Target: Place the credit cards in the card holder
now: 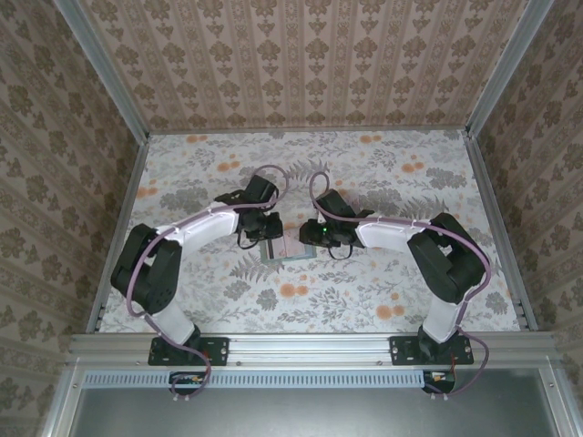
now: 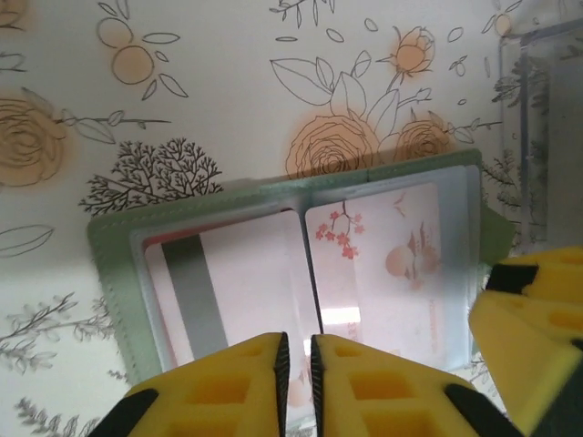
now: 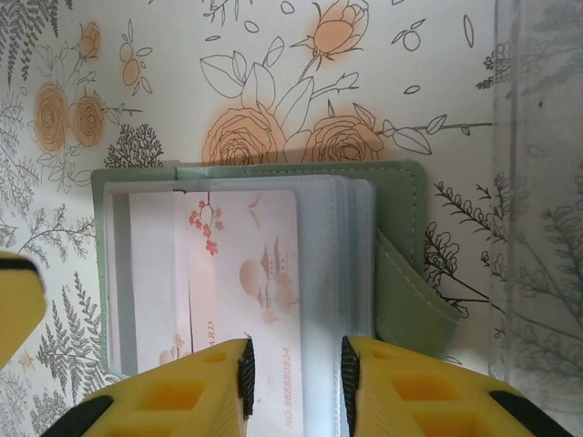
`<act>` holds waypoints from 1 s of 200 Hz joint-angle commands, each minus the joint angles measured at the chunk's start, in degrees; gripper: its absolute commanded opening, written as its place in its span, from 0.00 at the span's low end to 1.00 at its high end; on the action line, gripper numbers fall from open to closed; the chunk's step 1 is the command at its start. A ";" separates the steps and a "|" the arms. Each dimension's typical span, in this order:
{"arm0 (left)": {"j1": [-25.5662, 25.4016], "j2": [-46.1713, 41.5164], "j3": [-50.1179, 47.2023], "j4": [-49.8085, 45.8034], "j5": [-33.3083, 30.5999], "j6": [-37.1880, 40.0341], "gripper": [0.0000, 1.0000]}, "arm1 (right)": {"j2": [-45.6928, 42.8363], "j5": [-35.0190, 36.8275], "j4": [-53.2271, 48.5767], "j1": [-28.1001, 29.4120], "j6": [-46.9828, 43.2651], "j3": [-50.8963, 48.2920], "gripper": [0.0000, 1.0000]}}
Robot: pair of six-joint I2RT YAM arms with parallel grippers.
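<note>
Left jaws nearly clenched, grasp unclear, right jaws parted, card holder point(image 2: 109, 269), credit cards point(image 2: 378, 250) inside

Bright, even light — faint shadows, wrist views soft (near edges blurred).

Grey-green rectangular wallet-like card holder point(image 1: 281, 248) lay opened flat on the floral-printed table point(image 1: 364, 173), near its middle, between the left gripper point(image 1: 260, 238) and the right gripper point(image 1: 314, 238). In its pockets, seen from the left wrist, a white stripe-backed plastic card point(image 2: 228, 282) sat left of a white blossom-printed plastic card point(image 2: 383, 264).
</note>
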 commanded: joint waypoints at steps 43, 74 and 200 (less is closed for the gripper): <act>-0.33 5.85 0.93 2.09 3.08 -0.71 0.11 | 1.26 -1.23 0.38 0.05 -0.18 -0.28 0.34; -0.42 6.65 0.56 2.35 2.91 -0.60 0.11 | 2.01 -1.07 0.19 0.05 -0.46 -0.15 0.34; -0.50 8.23 -0.39 3.16 3.14 -0.73 0.11 | 0.00 -2.07 -1.48 1.35 -0.49 2.42 0.34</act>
